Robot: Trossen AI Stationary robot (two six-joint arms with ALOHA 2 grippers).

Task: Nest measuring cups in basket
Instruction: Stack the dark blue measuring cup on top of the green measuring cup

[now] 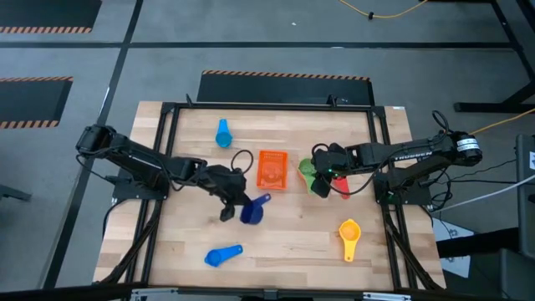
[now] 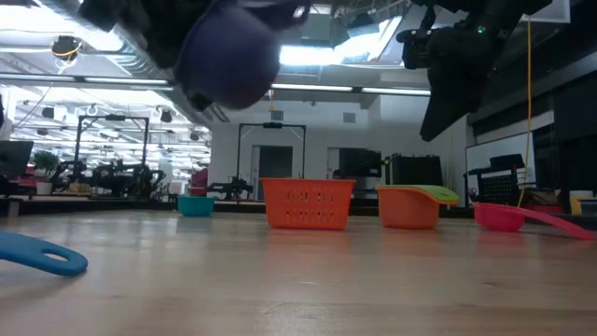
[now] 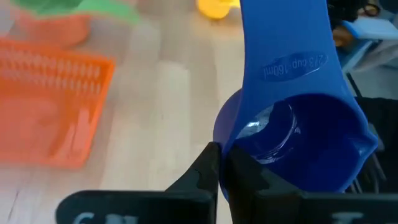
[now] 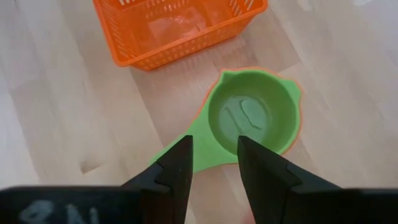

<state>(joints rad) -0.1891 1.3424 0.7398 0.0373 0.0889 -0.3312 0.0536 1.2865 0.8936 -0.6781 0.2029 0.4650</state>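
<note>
My left gripper (image 1: 227, 209) is shut on the dark blue cup (image 1: 253, 209) and holds it high over the table (image 2: 229, 51), near-left of the orange basket (image 1: 272, 169). My right gripper (image 4: 214, 158) hovers open above the green cup (image 4: 252, 115), which sits nested in the orange cup (image 2: 408, 210) just right of the basket. The green cup's handle (image 4: 199, 152) lies below the gap between the fingers. The red cup (image 1: 343, 189) rests on the table beside them. The basket (image 2: 308, 203) stands on the table. My left gripper pinches the dark blue cup's wall (image 3: 231, 146) at the rim, to one side of the handle (image 3: 286, 56). One finger (image 3: 252, 180) is inside the cup and the other finger (image 3: 205, 168) outside. The cup is lifted clear of the table, and its handle points away from the gripper.
A light blue cup (image 1: 223, 132) lies toward the far edge, a blue cup (image 1: 224, 255) near the front edge, and a yellow cup (image 1: 349, 235) at the near right. Bare wood lies between the basket and the near edge.
</note>
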